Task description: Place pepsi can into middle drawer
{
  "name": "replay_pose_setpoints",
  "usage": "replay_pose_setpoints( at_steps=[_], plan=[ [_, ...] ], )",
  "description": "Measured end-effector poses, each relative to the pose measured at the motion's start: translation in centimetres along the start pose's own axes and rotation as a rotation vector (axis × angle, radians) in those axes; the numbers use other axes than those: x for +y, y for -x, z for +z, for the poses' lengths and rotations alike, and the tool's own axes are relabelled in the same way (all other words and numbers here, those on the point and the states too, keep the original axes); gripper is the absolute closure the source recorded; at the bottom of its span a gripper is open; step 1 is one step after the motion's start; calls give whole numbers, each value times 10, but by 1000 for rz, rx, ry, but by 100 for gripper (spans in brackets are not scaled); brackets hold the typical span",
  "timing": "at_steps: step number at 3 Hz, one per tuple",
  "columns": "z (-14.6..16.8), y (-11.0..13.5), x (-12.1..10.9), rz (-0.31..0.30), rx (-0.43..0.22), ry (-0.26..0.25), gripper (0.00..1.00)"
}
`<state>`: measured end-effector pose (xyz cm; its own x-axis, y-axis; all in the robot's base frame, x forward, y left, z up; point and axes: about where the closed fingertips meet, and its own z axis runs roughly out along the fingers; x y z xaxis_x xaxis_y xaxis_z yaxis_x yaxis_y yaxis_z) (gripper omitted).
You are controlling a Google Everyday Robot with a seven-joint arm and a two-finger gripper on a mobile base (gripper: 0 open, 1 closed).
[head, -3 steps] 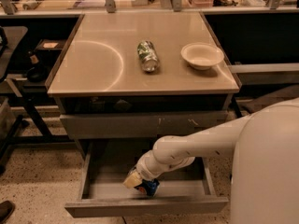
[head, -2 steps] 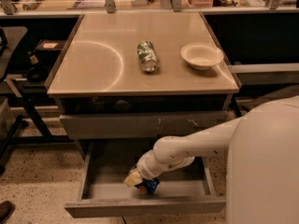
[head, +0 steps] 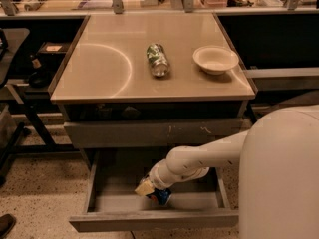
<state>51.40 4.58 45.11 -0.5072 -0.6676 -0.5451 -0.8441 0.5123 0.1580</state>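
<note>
Countertop (head: 99,76) holds green can (head: 158,59), bowl (head: 216,59); gripper (head: 155,193) inside middle drawer (head: 149,221).

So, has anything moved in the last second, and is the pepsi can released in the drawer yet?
The arm and gripper have shifted slightly. The gripper still sits low inside the open middle drawer, against the pepsi can; I cannot tell whether it has let go. The green can and the bowl lie on the cabinet top as before.
</note>
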Motion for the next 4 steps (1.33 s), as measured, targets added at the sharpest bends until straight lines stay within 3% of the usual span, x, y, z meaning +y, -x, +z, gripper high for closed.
replay_pose_setpoints(
  at_steps=[1, 2, 4],
  plan=[
    [4, -6, -4, 13, -6, -3, 100],
    [8, -17, -2, 37, -37, 27, 100],
    [13, -16, -5, 31, -25, 19, 100]
  ],
)
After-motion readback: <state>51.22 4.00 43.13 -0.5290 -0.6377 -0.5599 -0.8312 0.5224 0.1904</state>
